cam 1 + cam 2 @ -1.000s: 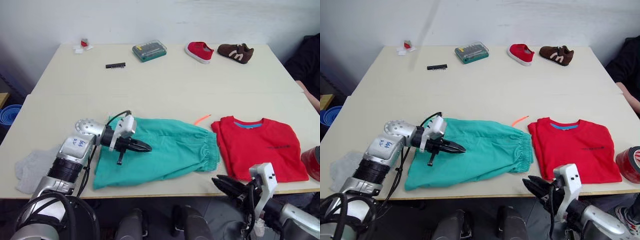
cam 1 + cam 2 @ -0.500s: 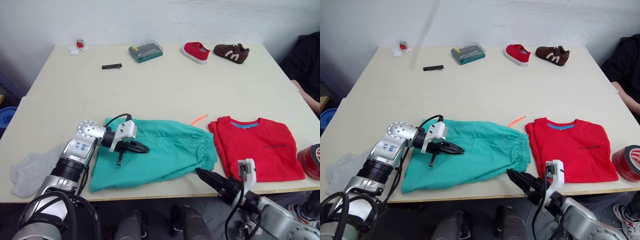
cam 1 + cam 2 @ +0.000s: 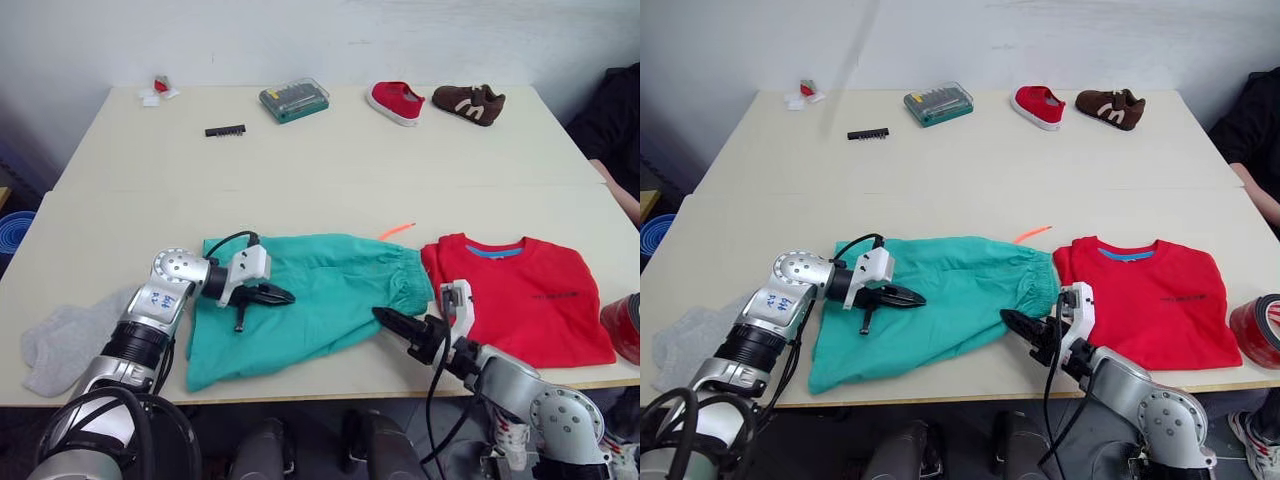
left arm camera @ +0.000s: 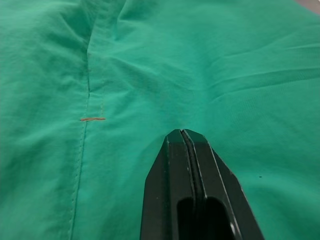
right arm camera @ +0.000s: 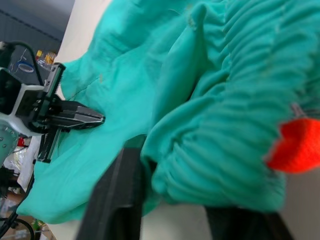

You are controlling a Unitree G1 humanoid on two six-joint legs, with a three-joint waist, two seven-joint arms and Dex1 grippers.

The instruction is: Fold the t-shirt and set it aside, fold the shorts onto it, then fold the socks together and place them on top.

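Both grippers at the shorts (image 3: 320,300)

Left gripper (image 3: 285,296) is closed, resting on the cloth; right gripper (image 3: 385,318) fingers are apart around the waistband.

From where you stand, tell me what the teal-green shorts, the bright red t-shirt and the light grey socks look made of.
The teal-green shorts: thin, smooth woven cloth, probably synthetic, with fine creases and stitched seams. The bright red t-shirt: matte knit, likely cotton jersey, lying flat without sheen. The light grey socks: soft, fuzzy-looking knit, slumped in a limp heap.
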